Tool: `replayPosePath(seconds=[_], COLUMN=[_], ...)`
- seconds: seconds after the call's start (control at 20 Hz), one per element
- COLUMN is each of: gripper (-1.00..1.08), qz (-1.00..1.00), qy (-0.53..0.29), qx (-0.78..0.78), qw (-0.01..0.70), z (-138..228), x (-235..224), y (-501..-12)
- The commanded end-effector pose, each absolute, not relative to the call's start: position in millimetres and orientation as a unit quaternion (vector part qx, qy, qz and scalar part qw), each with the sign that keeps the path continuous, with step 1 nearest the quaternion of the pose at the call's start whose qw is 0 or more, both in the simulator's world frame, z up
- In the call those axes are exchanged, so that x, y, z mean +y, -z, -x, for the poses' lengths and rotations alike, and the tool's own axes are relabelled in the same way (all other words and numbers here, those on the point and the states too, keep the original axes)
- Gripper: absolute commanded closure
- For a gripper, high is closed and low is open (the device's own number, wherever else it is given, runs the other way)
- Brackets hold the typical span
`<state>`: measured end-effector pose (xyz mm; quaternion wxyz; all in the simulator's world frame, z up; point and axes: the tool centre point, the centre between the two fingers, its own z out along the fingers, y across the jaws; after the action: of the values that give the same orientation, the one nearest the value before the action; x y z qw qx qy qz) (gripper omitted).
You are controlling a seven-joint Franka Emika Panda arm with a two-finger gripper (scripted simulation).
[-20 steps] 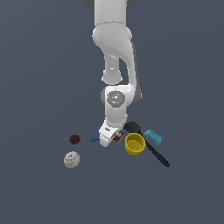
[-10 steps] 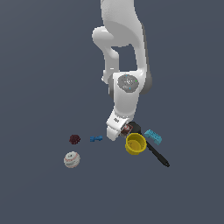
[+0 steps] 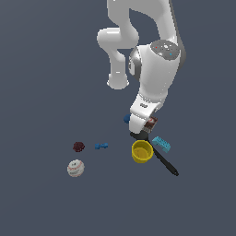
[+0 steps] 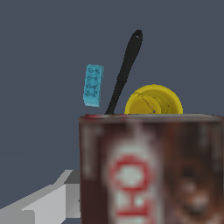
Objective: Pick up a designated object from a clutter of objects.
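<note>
We have the brown-and-red box [image 3: 150, 123] clamped in our gripper [image 3: 144, 130] and clear of the floor, the hand closed on it above the clutter, as the exterior view shows; in the wrist view the box [image 4: 151, 168] fills the foreground, its white-and-red markings blurred by closeness, with one grey finger [image 4: 41, 203] showing beside it. In front of the load lie the yellow cup [image 3: 141, 151], the black spatula [image 3: 161, 158] running off to the exterior view's right, and the cyan comb-like block [image 3: 162, 144] just beside the spatula's handle. A blue ball [image 3: 126, 119] peeks out from behind the wrist, while the tiny blue piece [image 3: 101, 146], the dark red berry [image 3: 79, 146] and the white baseball [image 3: 75, 168] sit well apart on the exterior view's left. To do this lift well, in our judgement, we should keep the squeeze steady and rise straight up, without swinging, since the box appears held near one edge and could pivot between the pads. A slip here would drop it near the cup or the spatula.
</note>
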<state>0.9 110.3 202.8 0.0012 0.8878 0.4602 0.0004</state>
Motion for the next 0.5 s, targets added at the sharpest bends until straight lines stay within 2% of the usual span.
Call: replayPosePath(seconds=[0.0, 0.45], gripper=[1.08, 1.08], qz=[-0.888, -0.888], qy=[0.000, 0.000], qx=[0.460, 0.460], qw=[0.001, 0.001], z=[1, 2], x=[125, 177], y=[-230, -322])
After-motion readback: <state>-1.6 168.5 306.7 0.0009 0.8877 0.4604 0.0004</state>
